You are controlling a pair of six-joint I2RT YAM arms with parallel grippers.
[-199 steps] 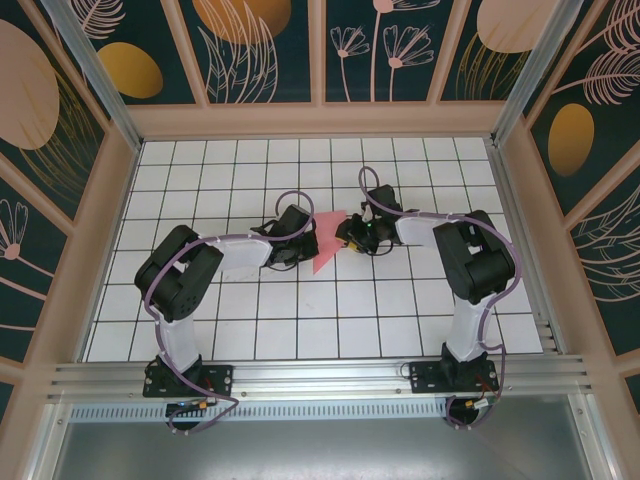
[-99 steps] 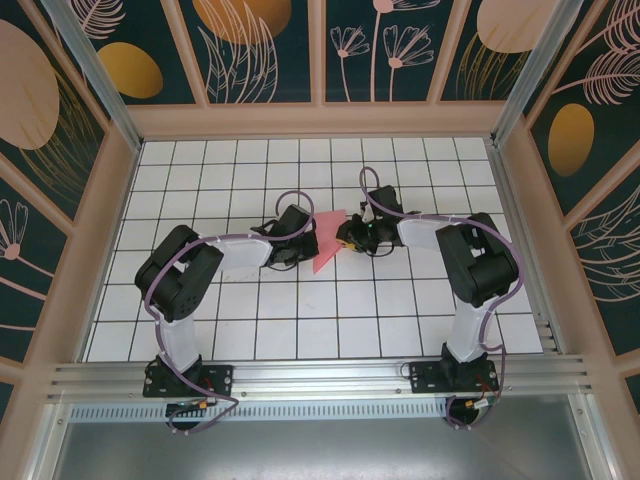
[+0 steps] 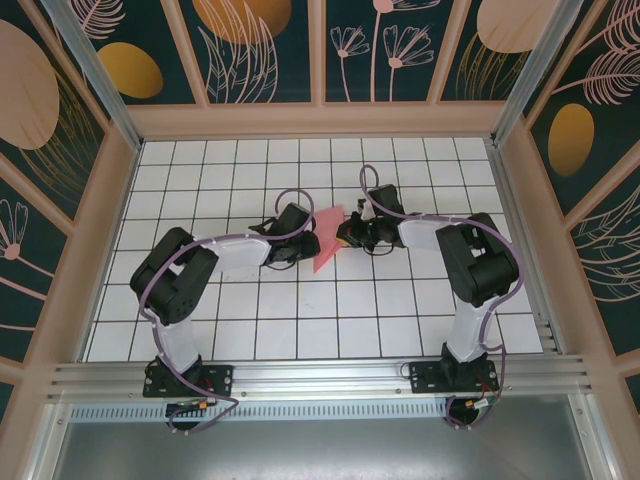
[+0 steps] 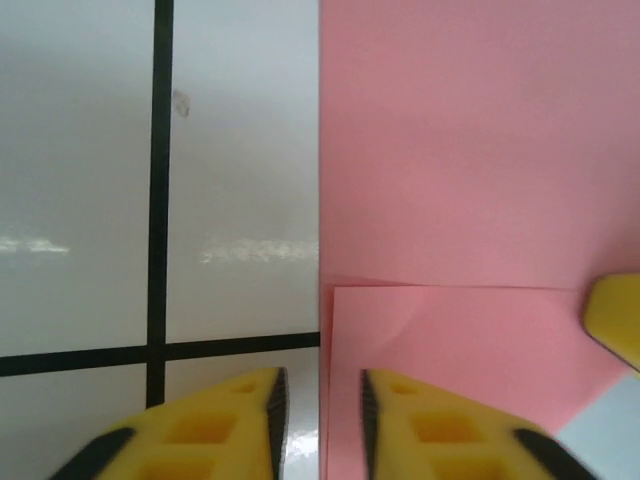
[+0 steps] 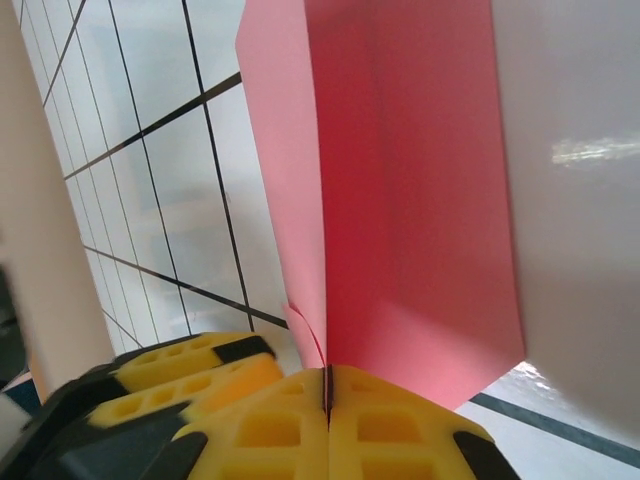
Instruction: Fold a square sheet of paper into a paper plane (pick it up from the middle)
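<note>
The square sheet of paper is salmon-pink and folded into layers, and it lies mid-table between the two arms. In the left wrist view the paper shows a folded flap, and its straight left edge runs between the fingers of my left gripper, which stands open. My left gripper sits at the paper's left side. My right gripper is shut on a raised fold of the paper, which stands up from the jaws. My right gripper is at the paper's right side. A paper plane shape is out of view.
White tiled table with black grid lines, walled on three sides by patterned panels. A yellow finger of the right gripper juts in at the paper's right edge. An aluminium rail runs along the near edge.
My left gripper has opened and let go of the paper. My right gripper has closed onto the raised fold. The paper has barely shifted.
</note>
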